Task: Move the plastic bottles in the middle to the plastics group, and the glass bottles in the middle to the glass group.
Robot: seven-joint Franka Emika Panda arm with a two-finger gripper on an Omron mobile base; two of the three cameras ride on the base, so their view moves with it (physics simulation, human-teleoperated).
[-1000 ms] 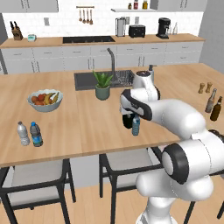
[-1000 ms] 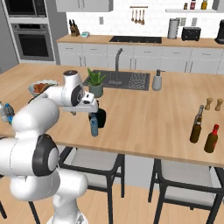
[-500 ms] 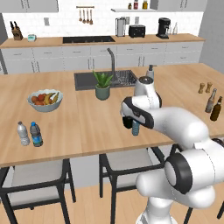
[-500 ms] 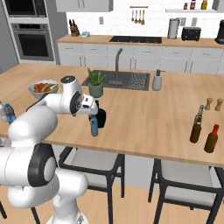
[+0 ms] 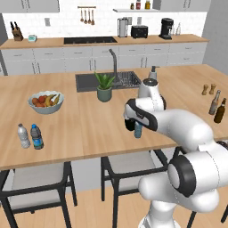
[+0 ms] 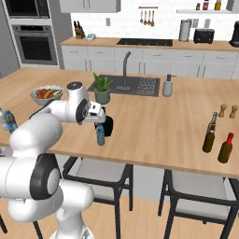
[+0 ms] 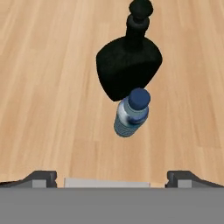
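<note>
Your gripper point(image 7: 112, 177) hangs just above the small water bottle point(image 7: 132, 112) with its two tips spread wide apart, and it is pinching nothing. From the hand view, the water bottle stands right beside the black flask point(image 7: 128, 65), on the side nearer your hand, so close that I cannot tell if the two touch. Take the potted plant point(image 5: 104, 86) as your marker: the water bottle and flask stand on the wooden counter point(image 5: 89, 129) in front of the plant, toward the stools. The plastics group point(image 5: 30, 136), two little bottles, is far off to the left of the plant, past the fruit bowl point(image 5: 45, 101). The glass group point(image 6: 209, 133) is far off to the right of the plant, near the two wooden shakers point(image 6: 228, 111). It looks like you are on the first step, going for the water bottle. Next, you should come straight down so one tip sits on each side of it, then squeeze. Be careful not to bump the flask, since it is so close.
</note>
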